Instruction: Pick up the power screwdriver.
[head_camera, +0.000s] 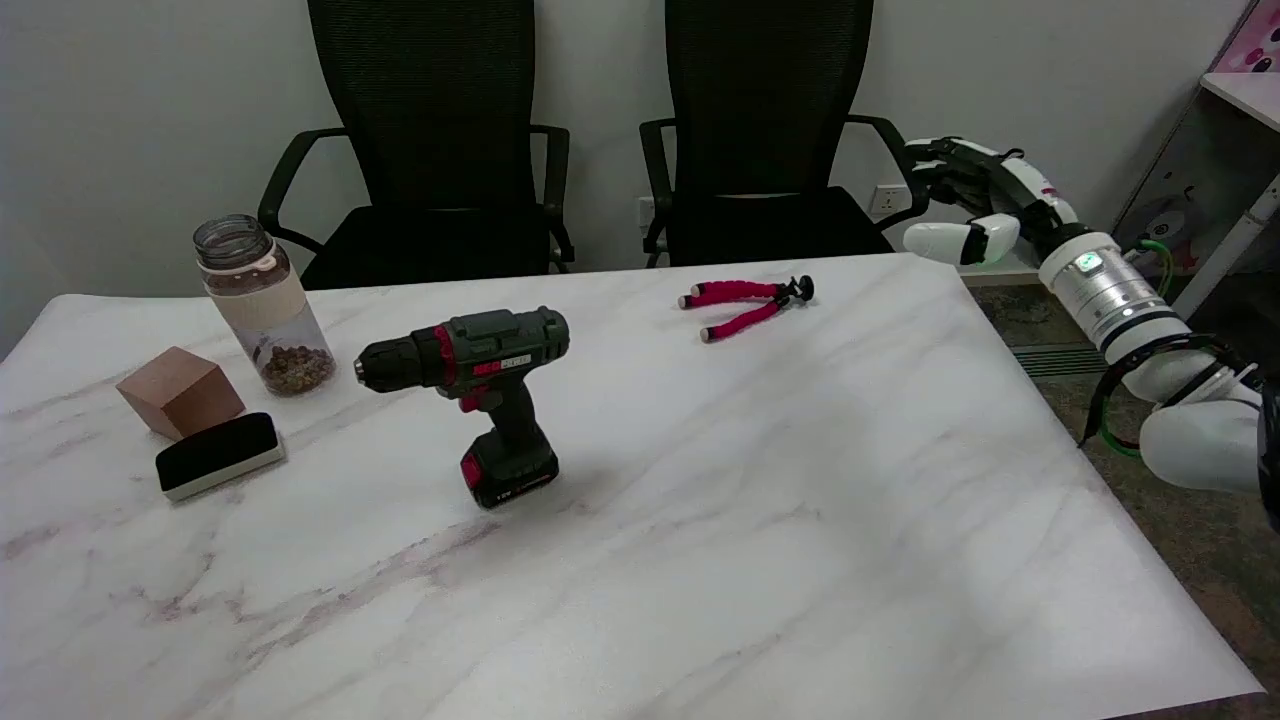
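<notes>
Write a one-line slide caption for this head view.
Power screwdriver stands upright on the marble table; the right hand hovers empty beyond the far right corner.

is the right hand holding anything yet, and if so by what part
Nothing is held. The right hand hangs in the air off the table's far right corner, with nothing in it. The power screwdriver stands untouched on the table.
</notes>
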